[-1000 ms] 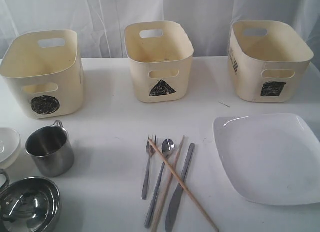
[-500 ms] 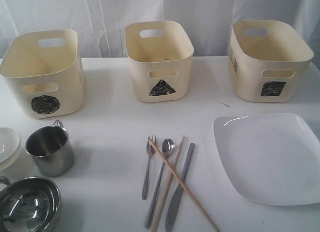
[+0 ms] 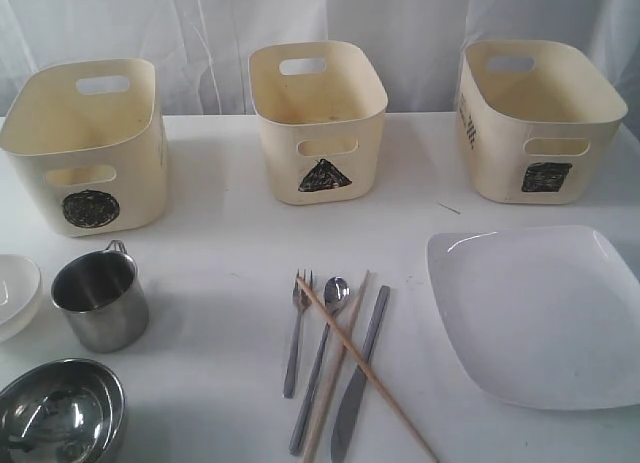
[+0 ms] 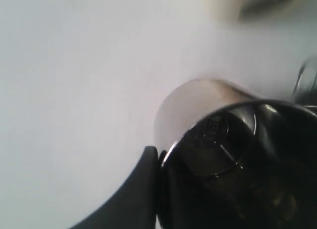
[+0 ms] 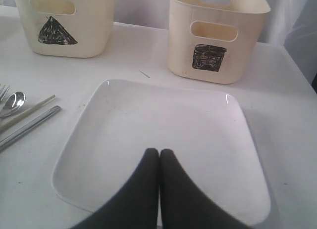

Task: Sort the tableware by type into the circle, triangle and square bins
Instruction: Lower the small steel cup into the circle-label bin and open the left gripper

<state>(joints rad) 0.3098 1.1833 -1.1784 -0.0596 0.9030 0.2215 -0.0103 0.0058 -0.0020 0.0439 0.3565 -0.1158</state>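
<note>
My right gripper point(image 5: 159, 152), tips pressed together on nothing, points straight at the large white plate point(image 5: 148, 115), square bin point(image 5: 247, 46) dead ahead beyond it; I judge this arm nearer.

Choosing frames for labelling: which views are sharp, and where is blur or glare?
Exterior view: sharp, evenly lit, with mirror reflections in the stacked steel bowls. Left wrist view: blurred, a shiny steel vessel too close to focus. Right wrist view: sharp; large white rounded-square plate barely glares.
</note>
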